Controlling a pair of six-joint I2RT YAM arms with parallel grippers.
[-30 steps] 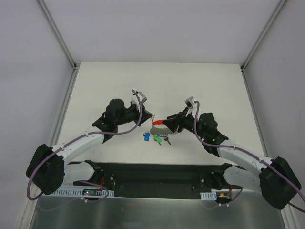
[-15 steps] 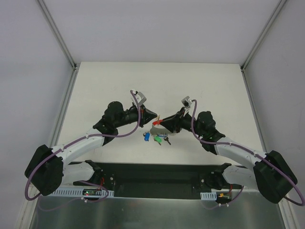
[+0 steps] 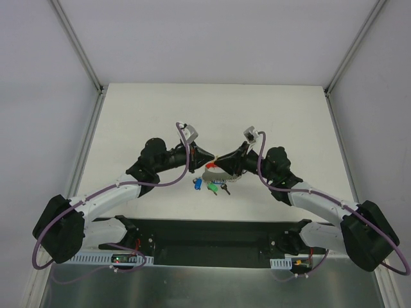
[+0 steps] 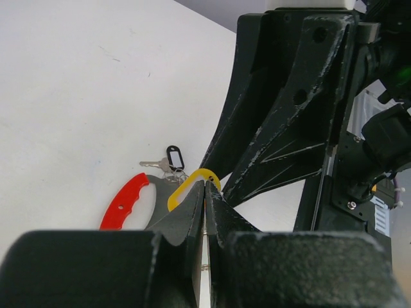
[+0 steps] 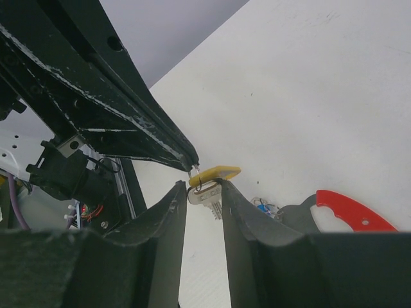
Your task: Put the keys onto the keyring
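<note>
Yellow key in the air, keyring down on the bench!
My left claw is pinched shut on the yellow key's cap, holding it clear of the bench. My right claw straddles its silver blade, jaws apart; biting or not, I can't tell. The keyring lies flat below, with the other keys near it.

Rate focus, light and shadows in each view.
Top external: even soft light, faint shadows on the table, keys tiny. Left wrist: its fingers blur near the lens, yellow key crisp. Right wrist: its fingers likewise soft, no glare.
</note>
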